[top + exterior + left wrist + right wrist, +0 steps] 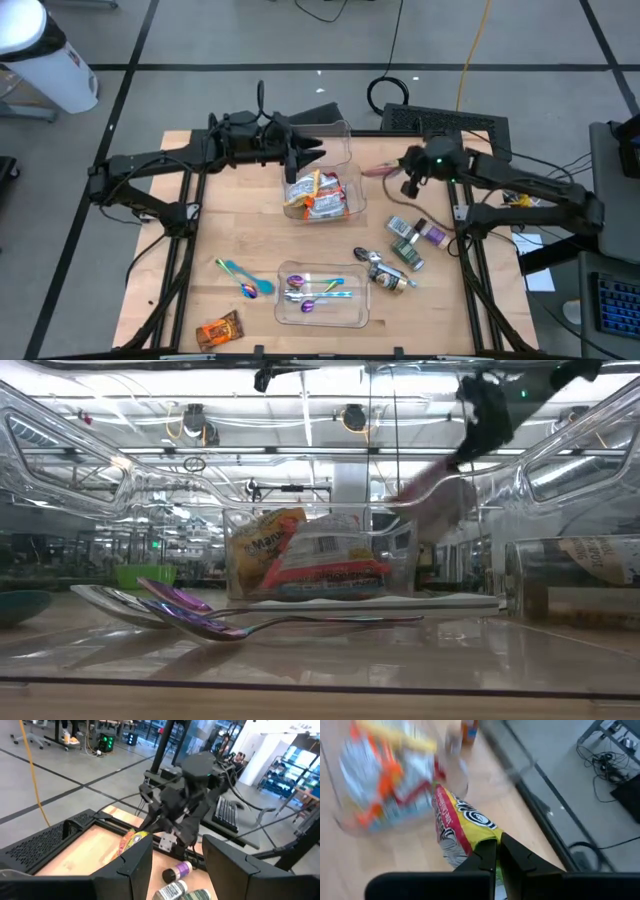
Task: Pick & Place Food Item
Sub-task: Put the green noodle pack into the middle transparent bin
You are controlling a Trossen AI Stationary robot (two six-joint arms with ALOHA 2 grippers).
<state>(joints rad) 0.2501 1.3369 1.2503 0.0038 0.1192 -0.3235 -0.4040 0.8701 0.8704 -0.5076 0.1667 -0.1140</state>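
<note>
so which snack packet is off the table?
The yellow-and-red snack packet pinched in the right gripper; the others sit in the clear plastic bin or at the table's front-left corner.

You are looking at a robotics lab set in a large open industrial hall. The wooden table (250, 240) stands on a grey floor marked by dark lines (130, 60), with black and yellow cables (470, 50) trailing across it. A black perforated panel lies beside the table, and a keyboard (612, 300) shows at the right edge of the high view. From the left wrist camera you see people seated (240, 757) at distant workstations, office chairs (30, 735), blue shelving (280, 772) and a green-lit device (106, 742) on the floor. The low view shows exposed ceiling ducts and strip lights (260, 420) overhead.
</note>
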